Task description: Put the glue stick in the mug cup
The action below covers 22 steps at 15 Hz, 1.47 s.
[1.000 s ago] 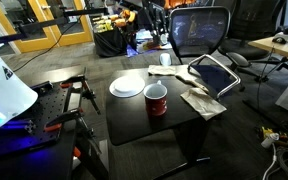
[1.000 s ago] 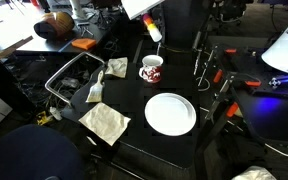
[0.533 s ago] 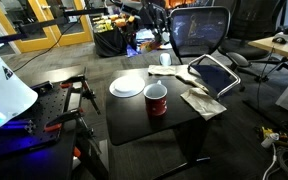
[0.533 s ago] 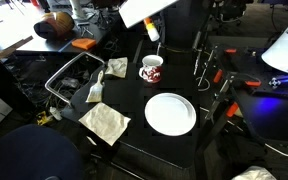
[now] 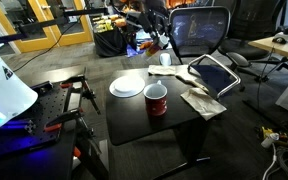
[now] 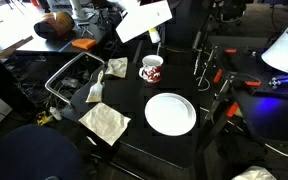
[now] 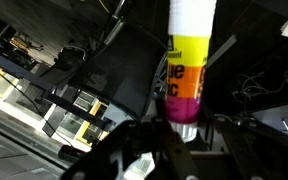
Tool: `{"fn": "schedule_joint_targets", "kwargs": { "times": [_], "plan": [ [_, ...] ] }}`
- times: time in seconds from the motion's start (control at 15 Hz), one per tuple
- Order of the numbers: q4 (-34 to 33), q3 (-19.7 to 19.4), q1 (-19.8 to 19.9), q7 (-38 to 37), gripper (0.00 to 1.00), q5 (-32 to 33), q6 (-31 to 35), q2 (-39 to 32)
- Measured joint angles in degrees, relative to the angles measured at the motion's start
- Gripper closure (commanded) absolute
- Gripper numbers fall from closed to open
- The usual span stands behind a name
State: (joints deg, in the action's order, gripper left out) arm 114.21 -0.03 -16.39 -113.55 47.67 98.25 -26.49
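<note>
My gripper (image 7: 184,128) is shut on the glue stick (image 7: 191,60), a tube with a white end and yellow, orange and magenta bands that stands out between the fingers. In an exterior view the gripper (image 6: 150,27) holds the glue stick (image 6: 155,38) in the air, above and just behind the red mug cup (image 6: 151,68). The mug stands upright on the black table and shows in both exterior views (image 5: 156,100). In the other exterior view the gripper is hard to make out against the dark background.
A white round plate (image 6: 170,113) lies on the table (image 6: 134,140) beside the mug, also seen here (image 5: 128,86). Crumpled napkins (image 6: 104,122) and a bare metal frame (image 6: 74,75) are at one side. An office chair (image 5: 199,30) stands behind the table.
The arm's white part has swung over the table's far edge, and the glue stick has turned with the gripper at about the same height. Mug and plate have not moved.
</note>
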Motion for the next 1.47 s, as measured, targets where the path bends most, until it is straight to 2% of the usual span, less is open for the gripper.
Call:
{"fn": "schedule_joint_targets", "kwargs": {
  "times": [0.4, 0.47, 0.8, 1.07, 1.47],
  "plan": [
    [-2.41, 0.73, 0.09, -0.11, 0.67, 0.00, -0.28, -2.55],
    [-2.47, 0.73, 0.10, -0.11, 0.92, 0.00, -0.29, -2.55],
    [-2.56, 0.74, 0.12, -1.40, 0.92, 0.00, -0.97, -3.12],
    [-3.99, 0.73, -0.06, -7.23, 0.92, 0.95, -5.22, -5.15],
    [-7.17, 0.74, -0.76, -16.33, 0.92, 5.82, -10.13, -9.15]
  ]
}}
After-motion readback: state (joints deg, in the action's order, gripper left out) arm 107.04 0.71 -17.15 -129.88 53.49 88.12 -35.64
